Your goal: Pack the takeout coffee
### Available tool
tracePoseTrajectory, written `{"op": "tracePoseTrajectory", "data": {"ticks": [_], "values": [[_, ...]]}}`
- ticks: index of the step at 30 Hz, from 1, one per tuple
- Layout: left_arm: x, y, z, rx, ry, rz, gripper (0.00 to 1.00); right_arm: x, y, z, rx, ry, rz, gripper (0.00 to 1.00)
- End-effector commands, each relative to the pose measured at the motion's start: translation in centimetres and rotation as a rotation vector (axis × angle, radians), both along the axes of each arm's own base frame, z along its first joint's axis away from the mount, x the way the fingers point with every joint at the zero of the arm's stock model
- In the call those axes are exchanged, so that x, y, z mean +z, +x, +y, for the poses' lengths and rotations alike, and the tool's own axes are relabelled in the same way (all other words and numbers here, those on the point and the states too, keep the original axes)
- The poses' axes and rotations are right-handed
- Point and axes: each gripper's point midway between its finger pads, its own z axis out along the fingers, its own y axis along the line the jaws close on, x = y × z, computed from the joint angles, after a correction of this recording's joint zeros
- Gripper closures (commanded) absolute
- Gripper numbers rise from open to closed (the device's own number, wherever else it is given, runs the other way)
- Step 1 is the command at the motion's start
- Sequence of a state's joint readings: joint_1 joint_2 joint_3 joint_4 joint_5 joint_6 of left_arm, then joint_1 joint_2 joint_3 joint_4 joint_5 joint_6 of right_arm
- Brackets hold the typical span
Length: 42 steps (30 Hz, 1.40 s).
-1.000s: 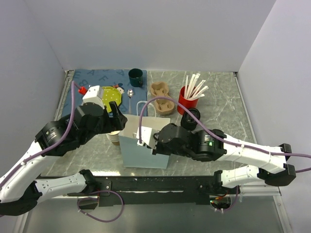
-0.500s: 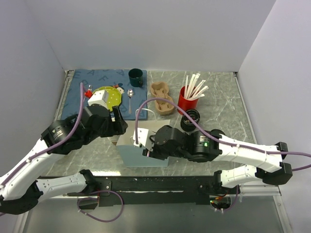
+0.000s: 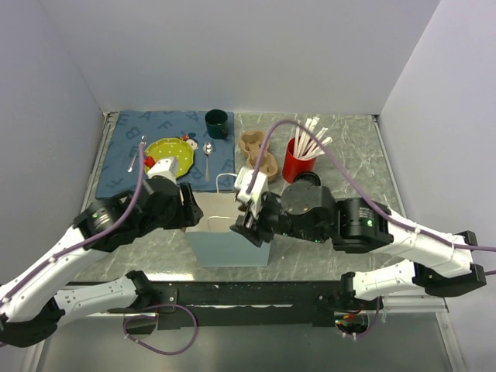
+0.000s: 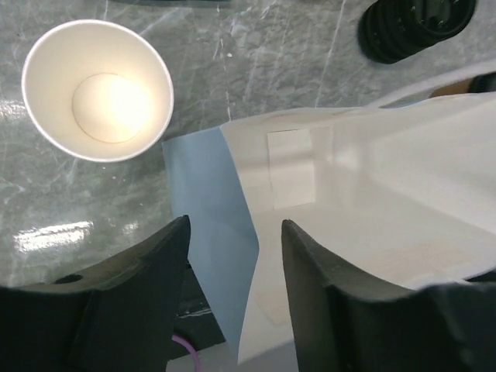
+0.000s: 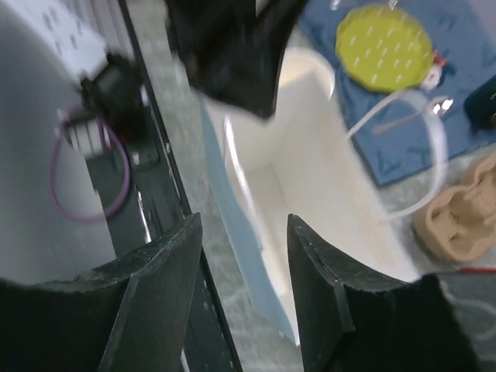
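A light blue paper bag [image 3: 229, 248] with a white inside [image 4: 372, 209] stands open between my arms. My left gripper [image 3: 188, 209] hangs open over its left rim, the bag's wall [image 4: 225, 256] between the jaws without touching them. My right gripper [image 3: 252, 225] is open too, raised above the bag. A stack of round black lids [image 4: 415, 27] shows, behind the bag and partly under my right arm [image 3: 308, 180]; the takeout coffee is hidden.
A lidless paper cup [image 4: 97, 89] stands left of the bag. Behind it are a green mug [image 3: 216, 122], a yellow-green plate [image 3: 169, 151] and spoon [image 3: 208, 155] on a blue mat [image 3: 124, 132], pulp cup carriers [image 3: 256, 151], and a red cup of white sticks [image 3: 298, 159].
My right gripper has opened, let go of the bag's rim and risen. My left gripper came down over the bag's left rim, its jaws narrowing. The bag now stands squarer.
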<state>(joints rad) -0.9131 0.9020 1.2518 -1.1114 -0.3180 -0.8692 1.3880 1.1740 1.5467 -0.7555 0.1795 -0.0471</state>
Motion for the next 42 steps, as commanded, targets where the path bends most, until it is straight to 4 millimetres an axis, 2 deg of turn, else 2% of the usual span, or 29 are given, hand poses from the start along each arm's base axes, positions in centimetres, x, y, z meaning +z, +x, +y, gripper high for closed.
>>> {"op": "tracePoseTrajectory", "data": {"ticks": [1, 2, 3, 4, 5, 6, 7, 8, 10, 11, 13, 14, 17, 18, 19, 20, 22, 23, 25, 26, 31, 32, 38, 42], "values": [[0.2, 0.9, -1.0, -0.033, 0.002, -0.045, 0.52, 7.1, 2.6, 0.4, -0.191, 0.239, -0.003, 0.45], [0.5, 0.9, -1.0, -0.042, -0.012, -0.06, 0.57, 8.2, 3.5, 0.2, -0.239, 0.278, -0.014, 0.45], [0.7, 0.8, -1.0, -0.051, -0.02, -0.07, 0.68, 9.2, 4.5, -0.1, -0.294, 0.311, -0.013, 0.45], [0.5, 0.6, -1.1, -0.069, -0.027, -0.074, 0.74, 9.9, 6.0, -0.9, -0.375, 0.335, -0.023, 0.45], [1.2, 0.2, -1.4, -0.104, -0.067, -0.102, 0.79, 10.5, 8.2, -2.0, -0.452, 0.358, -0.033, 0.46], [1.3, -0.2, -1.6, -0.132, -0.089, -0.113, 0.85, 11.1, 9.4, -2.6, -0.512, 0.38, -0.035, 0.47], [0.6, -0.5, -1.8, -0.162, -0.094, -0.112, 0.87, 11.4, 10.7, -3.5, -0.582, 0.39, -0.043, 0.47], [1.3, -1.0, -1.8, -0.193, -0.129, -0.143, 0.95, 11.6, 12.9, -5.1, -0.666, 0.4, -0.051, 0.47], [1.2, -1.5, -1.7, -0.214, -0.145, -0.152, 0.98, 11.1, 15.2, -6.2, -0.739, 0.409, 0.004, 0.48], [1.8, -1.9, -1.7, -0.249, -0.16, -0.181, 0.97, 10.5, 17.3, -7.9, -0.805, 0.399, 0.027, 0.49], [2.3, -2.5, -1.9, -0.287, -0.187, -0.2, 0.99, 8.5, 19.4, -9.2, -0.888, 0.357, 0.086, 0.5], [2.1, -2.4, -1.7, -0.276, -0.181, -0.2, 0.99, 7.6, 21.2, -10.8, -0.935, 0.345, 0.108, 0.5], [1.7, -2.1, -0.9, -0.229, -0.153, -0.186, 0.99, 3.8, 24.5, -11.5, -0.978, 0.233, 0.146, 0.5], [1.7, -2.0, -0.7, -0.217, -0.147, -0.181, 0.99, 2.9, 25.8, -12.7, -1.022, 0.207, 0.149, 0.5], [1.5, -1.9, -0.8, -0.204, -0.146, -0.166, 0.99, 2.1, 26.6, -13.0, -1.034, 0.18, 0.145, 0.5], [1.6, -1.9, -0.8, -0.194, -0.152, -0.163, 0.99, 0.6, 27.9, -12.7, -1.031, 0.124, 0.147, 0.5], [1.4, -1.7, -1.0, -0.173, -0.167, -0.151, 0.99, -0.9, 29.3, -12.6, -1.023, 0.065, 0.163, 0.5], [1.3, -1.6, -1.1, -0.171, -0.17, -0.147, 0.99, -1.9, 30.6, -12.0, -1.014, 0.023, 0.162, 0.5], [0.5, -1.5, -1.0, -0.147, -0.156, -0.121, 0.99, -3.4, 31.4, -11.4, -0.992, -0.021, 0.207, 0.5], [0.3, -1.6, -0.9, -0.146, -0.147, -0.107, 0.99, -4.5, 32.5, -10.7, -0.989, -0.033, 0.238, 0.5], [0.3, -1.6, -0.4, -0.125, -0.139, -0.107, 0.99, -8.2, 34.0, -7.9, -0.885, -0.073, 0.332, 0.52], [0.5, -1.6, -0.5, -0.124, -0.148, -0.114, 0.99, -9.8, 34.5, -7.5, -0.881, -0.105, 0.356, 0.52], [1.3, -1.7, -1.2, -0.146, -0.185, -0.113, 0.96, -15.1, 35.7, -6.9, -0.867, -0.212, 0.431, 0.5], [1.3, -1.5, -1.8, -0.151, -0.192, -0.112, 0.95, -17.2, 37.2, -7.1, -0.877, -0.213, 0.455, 0.49]]}}
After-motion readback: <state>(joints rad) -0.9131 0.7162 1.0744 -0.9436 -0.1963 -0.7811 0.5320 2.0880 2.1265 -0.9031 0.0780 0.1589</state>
